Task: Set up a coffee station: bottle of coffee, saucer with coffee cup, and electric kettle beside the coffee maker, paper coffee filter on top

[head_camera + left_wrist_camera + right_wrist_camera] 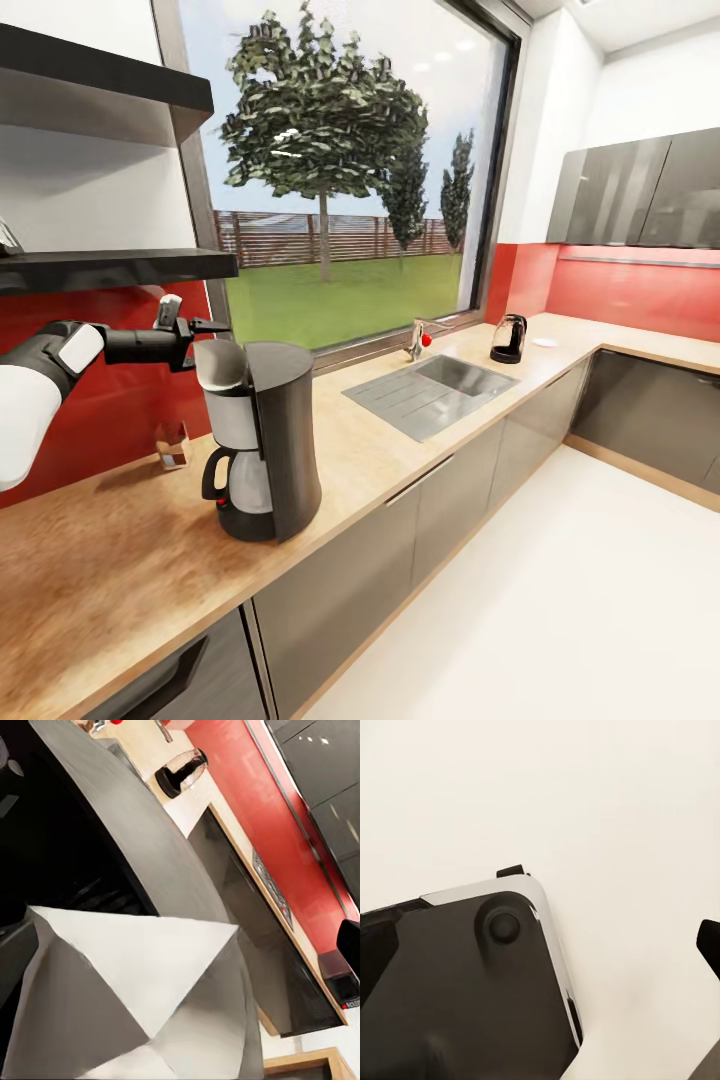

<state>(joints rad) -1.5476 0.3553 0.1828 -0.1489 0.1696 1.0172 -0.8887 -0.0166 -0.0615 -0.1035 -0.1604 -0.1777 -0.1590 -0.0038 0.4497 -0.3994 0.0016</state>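
Observation:
The black coffee maker [268, 440] stands on the kitchen countertop [90, 560] near its front edge. A white paper coffee filter [221, 364] sits in its top and looms large in the left wrist view [142, 975]. My left gripper [200, 318] hovers open just behind and above the filter. The bottle of coffee [172, 446] stands on the counter by the red wall, behind the machine. Far along the counter are the electric kettle [509, 338] and the saucer [545, 342]; I cannot make out the coffee cup there. My right gripper hangs open, one fingertip [709, 936] over white floor.
Two black kitchen shelves [120, 268] hang above my left arm. A steel sink [435, 392] with a tap [418, 340] lies mid-counter under the window. Grey cabinet fronts [460, 480] run below. My dark base [457, 990] is seen in the right wrist view.

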